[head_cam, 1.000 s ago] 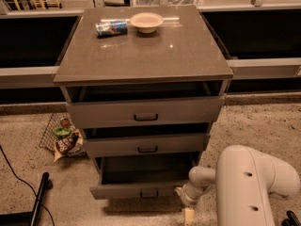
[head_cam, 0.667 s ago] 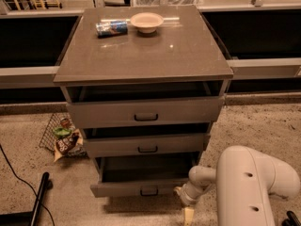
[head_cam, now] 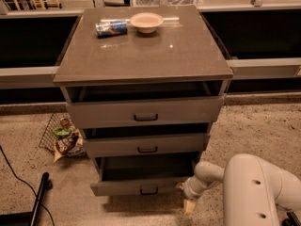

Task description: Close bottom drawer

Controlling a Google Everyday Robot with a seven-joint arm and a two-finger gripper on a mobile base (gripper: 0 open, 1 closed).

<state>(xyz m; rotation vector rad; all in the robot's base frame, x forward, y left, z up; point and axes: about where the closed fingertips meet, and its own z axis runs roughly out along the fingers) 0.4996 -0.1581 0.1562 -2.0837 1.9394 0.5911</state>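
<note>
The bottom drawer (head_cam: 122, 188) is the lowest and slimmest of three grey fronts in the cabinet (head_cam: 141, 55). It has a small dark pull handle (head_cam: 149, 190) and stands pulled out, with its dark inside showing. My gripper (head_cam: 186, 197) is low at the drawer front's right end, close beside its corner. I cannot tell whether it touches the drawer. My white arm (head_cam: 256, 187) fills the lower right corner.
The middle drawer (head_cam: 146, 146) and the top drawer (head_cam: 143, 112) also stand partly out. On the cabinet top lie a white bowl (head_cam: 146, 21) and a blue can (head_cam: 111, 28) on its side. A wire basket with snack bags (head_cam: 63, 138) sits on the floor at left. A black pole (head_cam: 37, 204) and a cable lie at lower left.
</note>
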